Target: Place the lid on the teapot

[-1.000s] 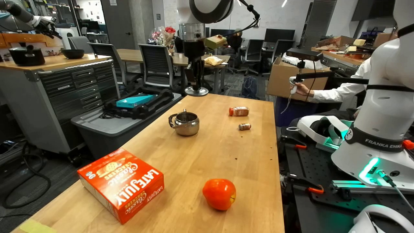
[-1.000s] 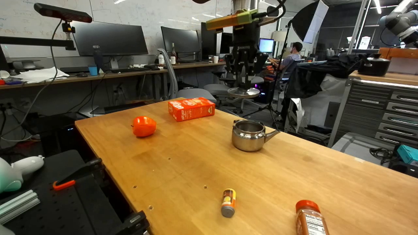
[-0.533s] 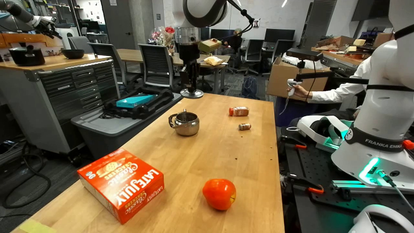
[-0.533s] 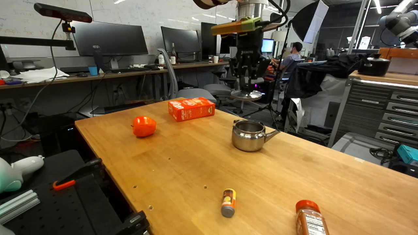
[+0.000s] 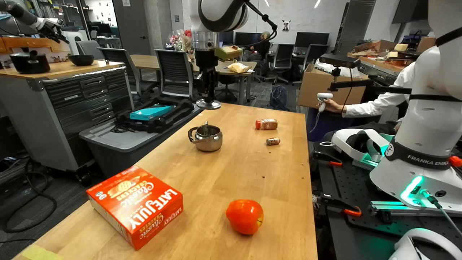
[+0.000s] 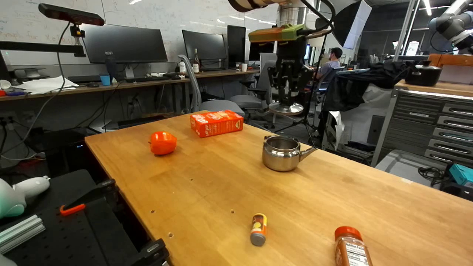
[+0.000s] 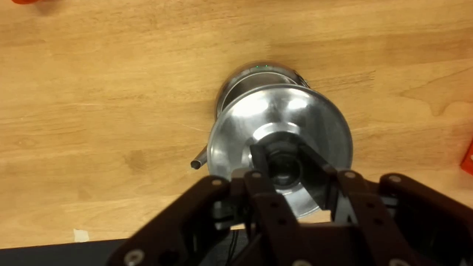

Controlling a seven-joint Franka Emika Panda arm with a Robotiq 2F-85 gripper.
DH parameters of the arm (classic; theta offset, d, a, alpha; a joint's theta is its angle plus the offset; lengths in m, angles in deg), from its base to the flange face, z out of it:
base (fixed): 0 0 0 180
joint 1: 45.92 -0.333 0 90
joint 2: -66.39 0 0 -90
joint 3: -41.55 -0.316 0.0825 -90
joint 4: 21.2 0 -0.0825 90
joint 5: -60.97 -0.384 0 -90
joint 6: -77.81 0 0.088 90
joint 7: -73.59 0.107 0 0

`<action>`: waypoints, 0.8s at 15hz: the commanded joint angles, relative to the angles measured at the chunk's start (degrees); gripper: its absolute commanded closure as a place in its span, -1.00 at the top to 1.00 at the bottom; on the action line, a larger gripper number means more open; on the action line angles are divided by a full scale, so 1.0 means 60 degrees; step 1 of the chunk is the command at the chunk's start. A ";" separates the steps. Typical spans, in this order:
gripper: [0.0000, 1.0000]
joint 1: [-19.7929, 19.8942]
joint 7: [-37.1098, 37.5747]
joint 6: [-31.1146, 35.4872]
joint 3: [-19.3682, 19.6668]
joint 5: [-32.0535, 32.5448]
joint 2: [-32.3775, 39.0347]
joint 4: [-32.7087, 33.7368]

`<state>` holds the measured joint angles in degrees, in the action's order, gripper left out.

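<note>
In the wrist view the lid (image 7: 271,111) is smooth, mirror-bright metal; toward its eleven o'clock the teapot (image 7: 244,78) is shiny metal. The table (image 7: 111,122) is smooth, grained wood; at eight o'clock in an exterior view, the cracker box (image 5: 135,204) is glossy card.

The light-brown wooden table (image 6: 207,181) supports a squat silver metal teapot (image 6: 281,158), a red rectangular cardboard box (image 5: 135,206), a rounded orange-red object (image 5: 244,216), a red-capped transparent bottle (image 5: 267,124) and an orange-and-grey cylinder (image 6: 258,229).
</note>
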<state>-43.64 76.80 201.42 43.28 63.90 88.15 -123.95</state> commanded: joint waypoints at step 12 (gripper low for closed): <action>-0.85 0.0038 0.0139 -0.0213 0.0047 -0.0248 0.1563 0.1517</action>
<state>-43.38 77.24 201.38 43.32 63.65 95.24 -118.17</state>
